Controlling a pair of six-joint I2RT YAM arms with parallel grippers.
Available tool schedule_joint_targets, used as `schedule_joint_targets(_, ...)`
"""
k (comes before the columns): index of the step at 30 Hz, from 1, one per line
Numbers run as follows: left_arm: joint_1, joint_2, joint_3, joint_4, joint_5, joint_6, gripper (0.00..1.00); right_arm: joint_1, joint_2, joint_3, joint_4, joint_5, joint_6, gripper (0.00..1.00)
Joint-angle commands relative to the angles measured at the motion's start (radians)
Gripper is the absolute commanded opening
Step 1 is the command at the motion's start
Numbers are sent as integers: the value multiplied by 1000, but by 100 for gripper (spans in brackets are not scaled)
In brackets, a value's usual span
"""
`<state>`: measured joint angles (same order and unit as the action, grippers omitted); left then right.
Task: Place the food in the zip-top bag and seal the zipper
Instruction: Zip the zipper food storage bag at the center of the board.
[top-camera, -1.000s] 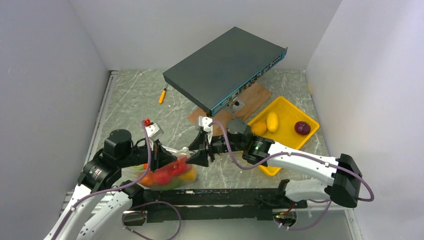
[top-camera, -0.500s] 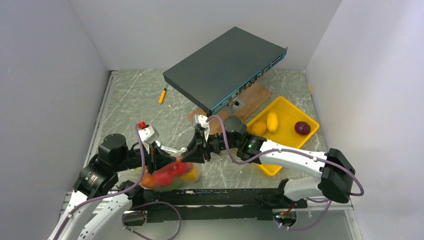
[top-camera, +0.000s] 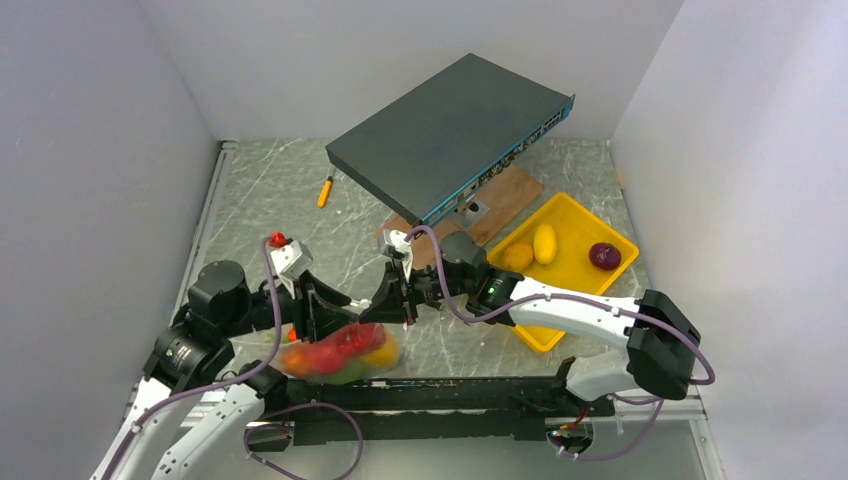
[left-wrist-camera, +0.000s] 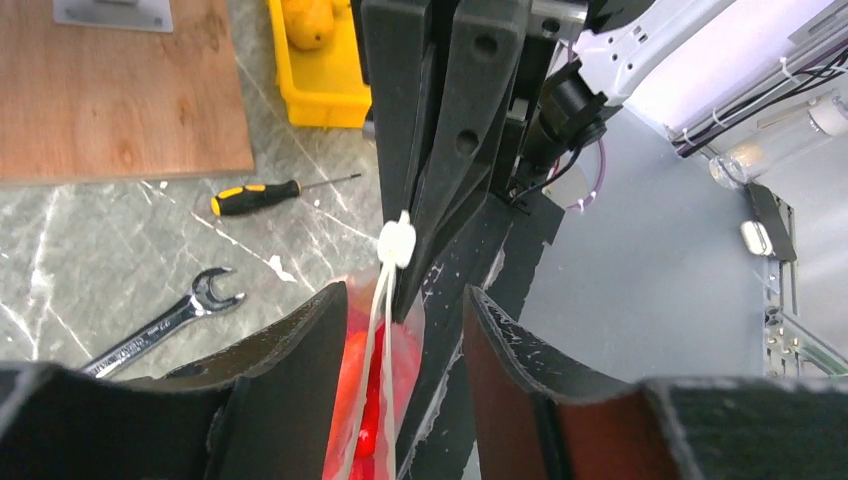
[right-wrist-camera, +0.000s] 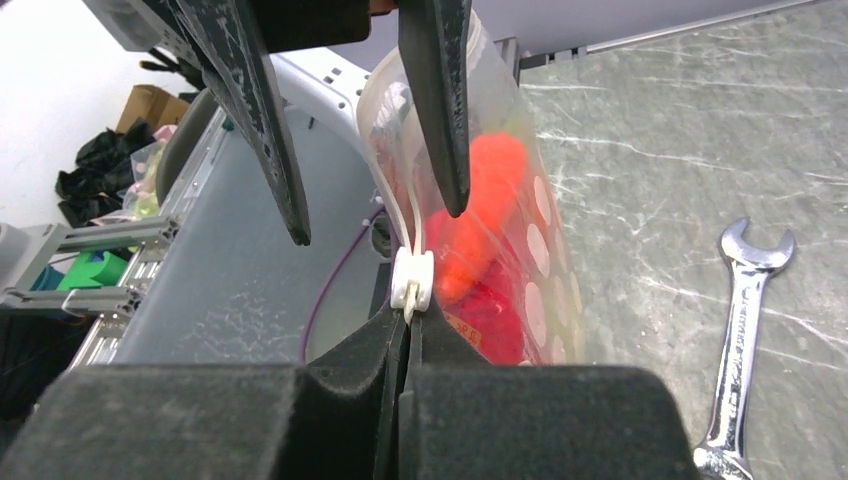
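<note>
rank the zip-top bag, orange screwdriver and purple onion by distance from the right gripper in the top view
1. zip-top bag, just left; the right gripper pinches its zipper
2. orange screwdriver, back left
3. purple onion, in the yellow tray, right

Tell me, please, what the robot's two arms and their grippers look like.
The left arm and right arm have white link shells, black joint housings and looping purple cables. The left gripper and right gripper carry matte black, tapering wedge fingers; a red cap tops the left wrist's white block.
</note>
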<state>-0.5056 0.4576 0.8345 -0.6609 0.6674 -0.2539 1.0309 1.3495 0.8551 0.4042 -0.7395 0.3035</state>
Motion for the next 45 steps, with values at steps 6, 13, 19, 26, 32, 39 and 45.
schedule_joint_targets(6, -3, 128, 87, 121, 115, 4, 56, 2, -1, 29, 90, -57, 18, 0)
schedule_joint_targets(13, -2, 149, 62, 151, 147, -5, 50, 2, -14, 6, 137, -67, 29, 0)
schedule_joint_targets(19, -3, 133, 27, 159, 179, -21, 48, 2, -9, 13, 134, -69, 25, 0)
schedule_joint_targets(26, -2, 147, 31, 116, 167, -22, 41, 1, -13, 4, 148, -59, 37, 0)
schedule_joint_targets(32, -3, 164, 49, 80, 91, -27, 30, 1, -12, 1, 139, -48, 37, 0)
schedule_joint_targets(39, -3, 149, 36, 85, 52, -42, 11, 1, -14, -11, 137, -26, 38, 0)
schedule_joint_targets(45, -3, 140, 36, 51, 40, -33, 9, 1, -40, -83, 207, 83, 119, 0)
